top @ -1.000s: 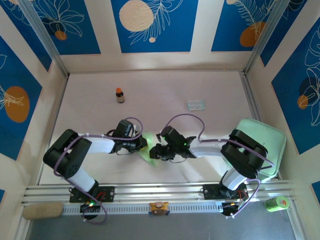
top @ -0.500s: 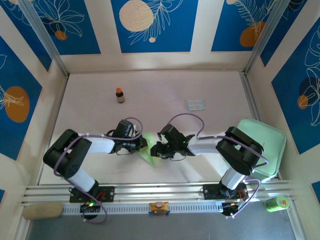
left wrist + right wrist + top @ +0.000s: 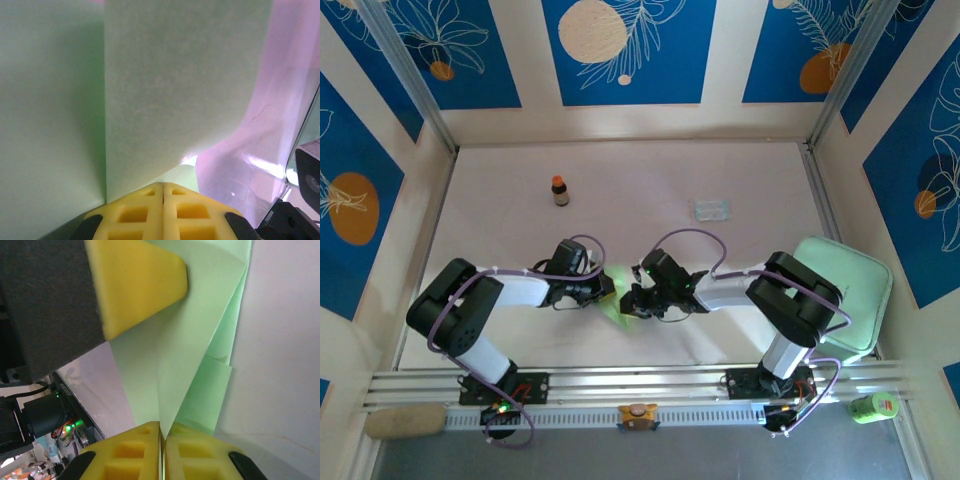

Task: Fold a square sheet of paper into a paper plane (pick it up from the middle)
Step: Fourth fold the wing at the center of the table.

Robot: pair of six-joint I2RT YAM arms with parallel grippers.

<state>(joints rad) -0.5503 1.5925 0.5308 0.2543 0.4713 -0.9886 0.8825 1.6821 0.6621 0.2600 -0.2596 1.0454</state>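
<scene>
The sheet of paper [image 3: 617, 308] is pale green and folded into overlapping layers, held just above the table between my two arms. In the left wrist view the paper [image 3: 175, 75] rises as a broad creased flap straight out of my left gripper [image 3: 163, 186], whose yellow jaws are pressed together on its edge. My right gripper [image 3: 162, 425] is shut on a pointed fold of the paper [image 3: 185, 355]. A left fingertip [image 3: 135, 280] presses on the paper's far end. From above, the left gripper [image 3: 608, 290] and right gripper [image 3: 632, 300] nearly meet.
A small brown bottle with an orange cap [image 3: 560, 190] stands at the back left. A clear plastic packet [image 3: 712, 209] lies at the back right. A mint green tray [image 3: 855, 290] sits by the right arm's base, with a green can [image 3: 873, 405] beyond the rail.
My right gripper's jaws have closed onto the paper's pointed fold and its arm has edged slightly left. The left gripper has stayed shut and still.
</scene>
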